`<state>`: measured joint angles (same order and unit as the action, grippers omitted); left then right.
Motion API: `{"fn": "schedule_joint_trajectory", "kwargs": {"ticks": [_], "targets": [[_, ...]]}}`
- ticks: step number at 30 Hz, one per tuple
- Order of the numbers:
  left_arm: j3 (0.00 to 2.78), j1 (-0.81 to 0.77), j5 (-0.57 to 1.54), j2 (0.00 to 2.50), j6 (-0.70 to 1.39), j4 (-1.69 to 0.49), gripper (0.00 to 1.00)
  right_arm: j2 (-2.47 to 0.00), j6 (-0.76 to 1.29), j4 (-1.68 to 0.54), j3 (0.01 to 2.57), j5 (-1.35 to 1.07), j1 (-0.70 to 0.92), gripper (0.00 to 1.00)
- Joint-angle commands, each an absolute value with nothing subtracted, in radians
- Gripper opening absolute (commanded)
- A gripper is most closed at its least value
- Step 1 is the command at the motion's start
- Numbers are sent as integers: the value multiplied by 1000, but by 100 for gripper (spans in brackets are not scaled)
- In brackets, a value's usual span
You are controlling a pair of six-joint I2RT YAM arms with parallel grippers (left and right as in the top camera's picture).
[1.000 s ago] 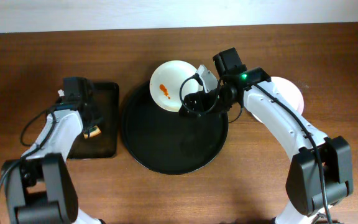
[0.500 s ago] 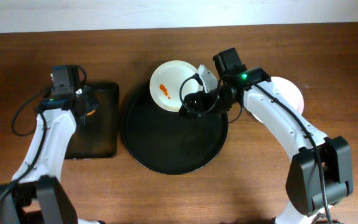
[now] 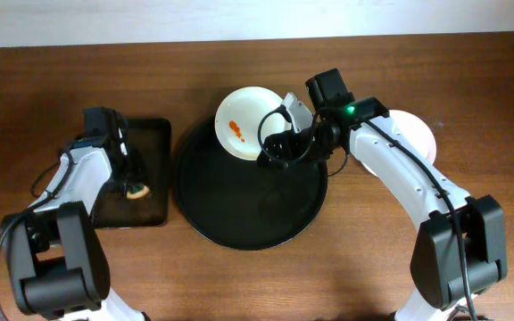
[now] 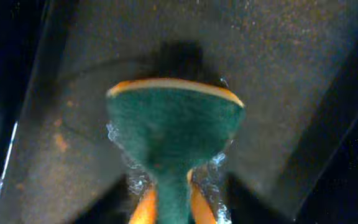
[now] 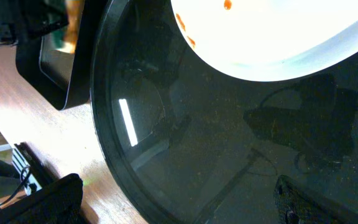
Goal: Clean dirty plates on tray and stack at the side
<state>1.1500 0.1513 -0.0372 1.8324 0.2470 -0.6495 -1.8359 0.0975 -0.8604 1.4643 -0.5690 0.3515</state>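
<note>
Smeared plate [image 3: 242, 120] on round tray [image 3: 250, 227] far rim, just ahead of right gripper [image 3: 268, 150]; fingers spread, empty. Tray floor nearside open. Second plate [image 3: 418, 134] toward bench right edge. Left gripper [image 3: 135, 185] pinches sponge [image 4: 173, 124] over rectangular tray [image 3: 154, 147].

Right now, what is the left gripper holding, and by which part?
The left gripper holds the sponge, pinched at the end nearest the wrist camera, so the green face flares out over the rectangular tray.
</note>
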Motion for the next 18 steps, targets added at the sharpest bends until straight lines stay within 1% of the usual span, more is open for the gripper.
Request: {"fn": "schedule_joint_trajectory", "kwargs": {"ticks": [1,2,4,5,6,7,10,12,14,15,16,18], "targets": [[1171,157,-45,1840,237,-645,74,-1832,94,-860,1480,-564,353,99],[1174,157,-46,1840,237,-643,81,-1832,94,-860,1480,-564,353,99],[1174,157,-57,1840,237,-638,81,-1832,94,-860,1480,-564,353,99],[1174,157,-72,1840,237,-622,79,-1832,94,-860,1480,-564,353,99],[1173,157,-87,1840,238,-599,67,-1832,94,-860,1480,-564,353,99],[1169,156,-105,1844,255,-570,58,-1832,94,-860,1480,-564,353,99],[1147,156,-102,1901,287,-530,52,-1832,94,-860,1480,-564,353,99],[1144,156,-101,1975,287,-513,52,-1832,94,-860,1480,-564,353,99],[1144,156,-102,1982,287,-508,51,-1832,94,-860,1480,-564,353,99],[1148,156,-101,1977,287,-506,38,-1832,94,-860,1480,-564,353,99],[1164,156,-101,1967,287,-509,0,-1832,94,-860,1480,-564,353,99],[1209,156,-101,1920,287,-532,0,-1832,94,-860,1480,-564,353,99]]}}
